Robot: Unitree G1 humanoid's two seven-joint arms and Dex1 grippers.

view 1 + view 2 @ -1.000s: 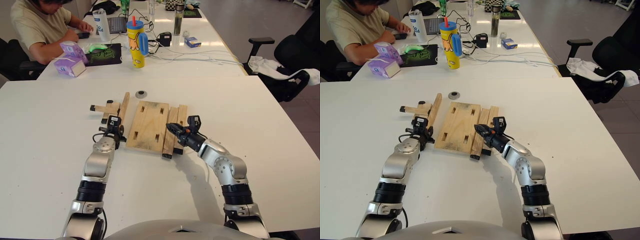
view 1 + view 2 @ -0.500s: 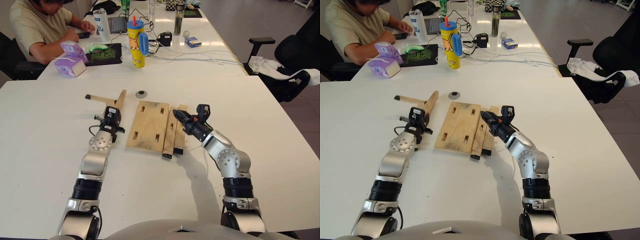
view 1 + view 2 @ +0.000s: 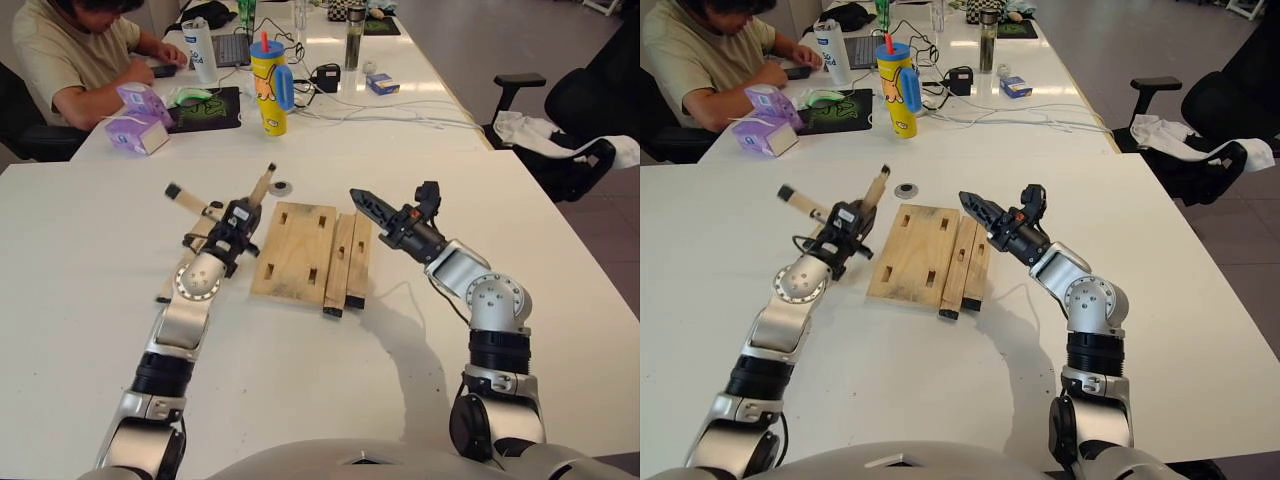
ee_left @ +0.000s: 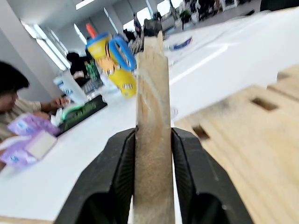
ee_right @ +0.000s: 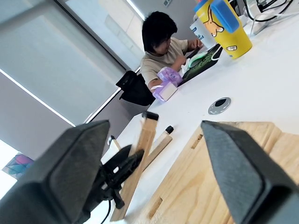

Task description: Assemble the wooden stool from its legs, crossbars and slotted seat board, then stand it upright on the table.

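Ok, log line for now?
left gripper: shut on leg, lifted | right gripper: open, empty, raised | seat board: flat on table | two bars: beside board

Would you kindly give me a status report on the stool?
Left gripper shut on wooden leg, tilted up. Right gripper open, near seat board. Nothing obstructing.

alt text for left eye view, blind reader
The left end effector is shut on a wooden leg, tilted upward beside the slotted seat board lying flat on the white table. Two wooden bars lie along the board's right side, and the open right end effector hovers near their far end.
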